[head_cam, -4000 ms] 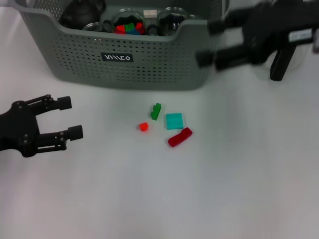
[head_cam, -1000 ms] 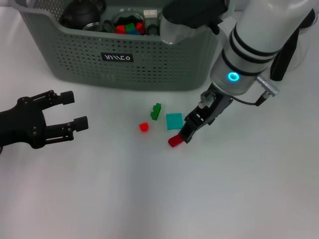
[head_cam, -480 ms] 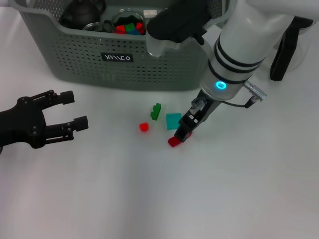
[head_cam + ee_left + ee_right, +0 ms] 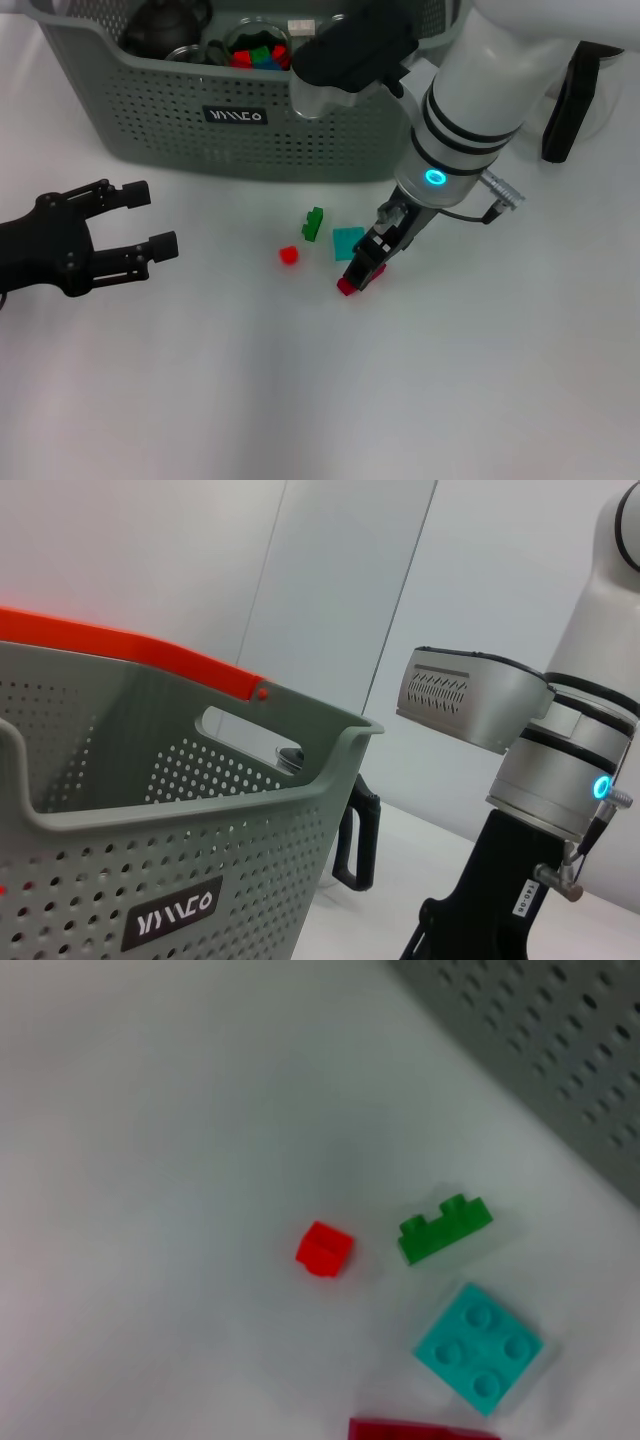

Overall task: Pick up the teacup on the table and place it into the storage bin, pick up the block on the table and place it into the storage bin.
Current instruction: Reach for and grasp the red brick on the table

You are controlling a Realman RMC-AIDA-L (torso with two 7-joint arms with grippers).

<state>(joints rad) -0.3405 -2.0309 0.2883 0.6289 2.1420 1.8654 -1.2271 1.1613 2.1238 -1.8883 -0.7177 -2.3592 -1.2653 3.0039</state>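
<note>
Loose blocks on table, four: one small red block [image 4: 288, 255], one green block [image 4: 314, 223], one teal plate [image 4: 347, 241], one dark red brick [image 4: 347, 286], mostly hidden under right gripper [image 4: 362, 270]. One bin [image 4: 300, 130]. Inside bin: one dark teapot [image 4: 165, 25], a clump of red, green and blue blocks [image 4: 258, 54], count unclear, plus glassware, count unclear. Two grippers: right one and left gripper [image 4: 135, 225]. One black handle [image 4: 355, 830] beside bin.

White stylised lettering sits on the black label [image 4: 235, 115] on the storage bin [image 4: 150, 110], letters unreadable.
</note>
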